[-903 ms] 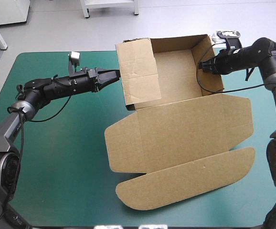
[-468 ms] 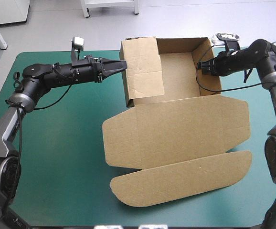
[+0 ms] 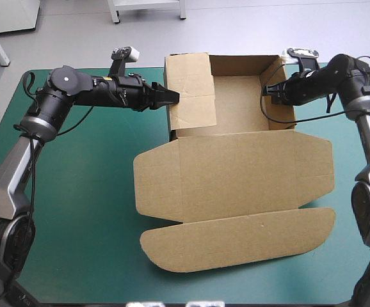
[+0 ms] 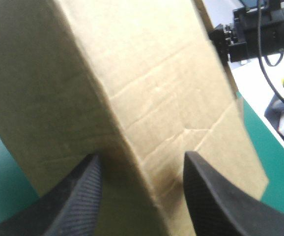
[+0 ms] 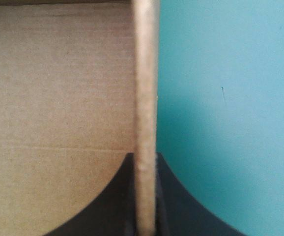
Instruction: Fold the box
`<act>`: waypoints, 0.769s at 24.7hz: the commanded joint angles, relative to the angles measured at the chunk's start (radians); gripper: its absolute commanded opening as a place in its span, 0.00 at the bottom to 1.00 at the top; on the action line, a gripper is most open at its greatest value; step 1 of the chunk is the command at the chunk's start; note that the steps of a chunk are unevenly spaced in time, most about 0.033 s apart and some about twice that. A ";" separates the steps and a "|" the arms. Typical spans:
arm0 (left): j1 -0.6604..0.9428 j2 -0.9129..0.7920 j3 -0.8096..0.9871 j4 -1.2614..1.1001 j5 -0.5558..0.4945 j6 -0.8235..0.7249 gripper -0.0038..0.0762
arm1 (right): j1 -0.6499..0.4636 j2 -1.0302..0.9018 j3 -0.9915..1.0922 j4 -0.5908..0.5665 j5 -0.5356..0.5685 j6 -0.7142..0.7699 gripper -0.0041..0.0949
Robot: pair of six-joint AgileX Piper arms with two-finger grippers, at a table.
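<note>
Brown board: the box sits as an open tray toward 12 o'clock on the table, lid flat toward 6. My right gripper pinches the right wall. My left gripper, fingers spread astride the leaning left wall, has that panel at its 3 o'clock, running 12 to 6, so I judge it the nearer arm to tuck it.

High view: bright, even light from above. Only thin, soft shadows on the teal-green cover round the box. Left wrist view: box side nr the left gripper is dark, other side lit. Right wrist view: wall edge shines pale; cover gets darker nr the right gripper.
</note>
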 commanded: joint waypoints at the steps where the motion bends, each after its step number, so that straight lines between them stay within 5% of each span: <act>1: -0.020 -0.052 -0.068 0.093 -0.038 -0.106 0.52 | 0.050 -0.061 -0.032 -0.034 -0.030 0.054 0.03; 14: -0.153 -0.003 -0.106 0.559 -0.026 -0.388 0.52 | 0.108 -0.048 -0.032 -0.048 -0.070 0.153 0.03; 19: -0.183 0.077 -0.215 0.730 0.099 -0.499 0.52 | 0.129 -0.035 -0.032 -0.070 -0.061 0.167 0.03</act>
